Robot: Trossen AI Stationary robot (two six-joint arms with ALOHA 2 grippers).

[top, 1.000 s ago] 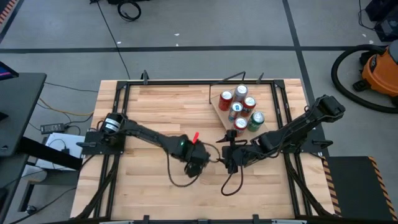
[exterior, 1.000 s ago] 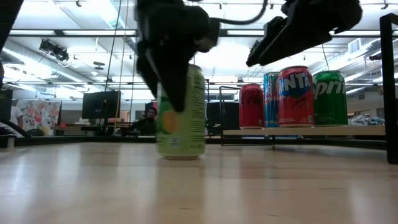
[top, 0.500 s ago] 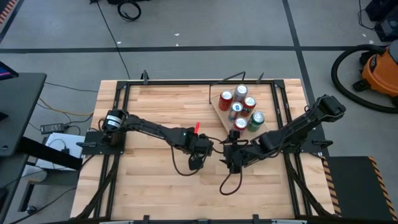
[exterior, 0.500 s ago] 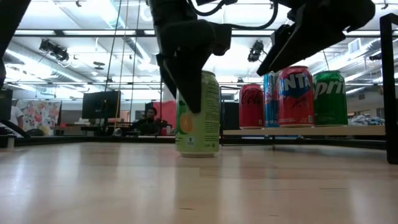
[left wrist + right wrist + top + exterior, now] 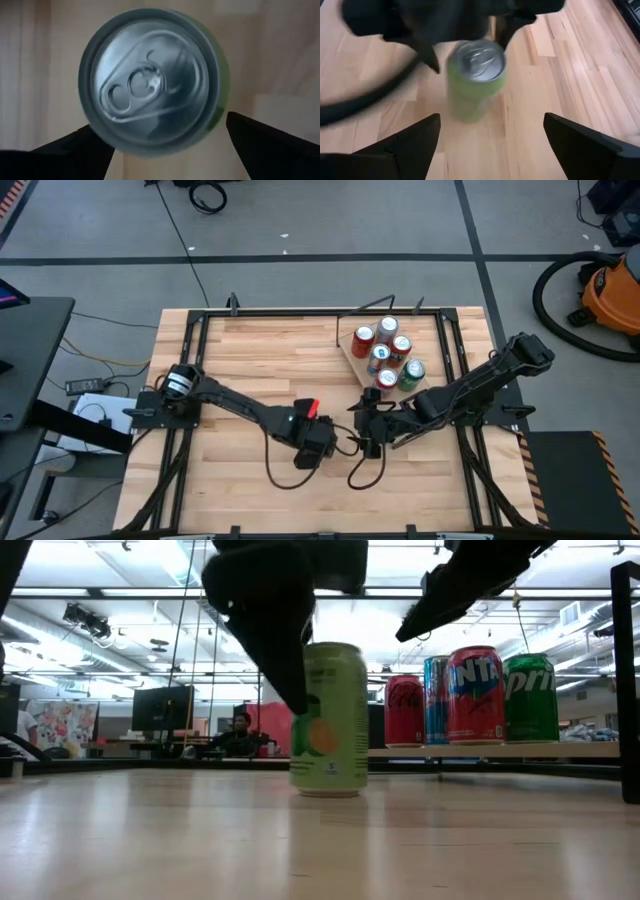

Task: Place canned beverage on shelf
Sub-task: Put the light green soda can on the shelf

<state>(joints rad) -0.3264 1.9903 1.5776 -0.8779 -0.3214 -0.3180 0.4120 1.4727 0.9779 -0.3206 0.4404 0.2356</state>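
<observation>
The green can (image 5: 329, 720) stands upright on the worktop (image 5: 250, 360), between the two grippers and well short of the shelf (image 5: 357, 365) with its other cans. Both the left gripper (image 5: 165, 145) and right gripper (image 5: 490, 145) have jaws spread wide, holding nothing. It looks rigid but thin-walled and slick, so I'd grip mid-body, gently.

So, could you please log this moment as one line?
green can: upright on table | left gripper: open above it | right gripper: open, facing it

Glossy green metal can (image 5: 329, 720) with brushed silver lid (pull tab intact); smooth, satin plank-wood tabletop (image 5: 260, 350); matt black tool fingers (image 5: 415, 140).
</observation>
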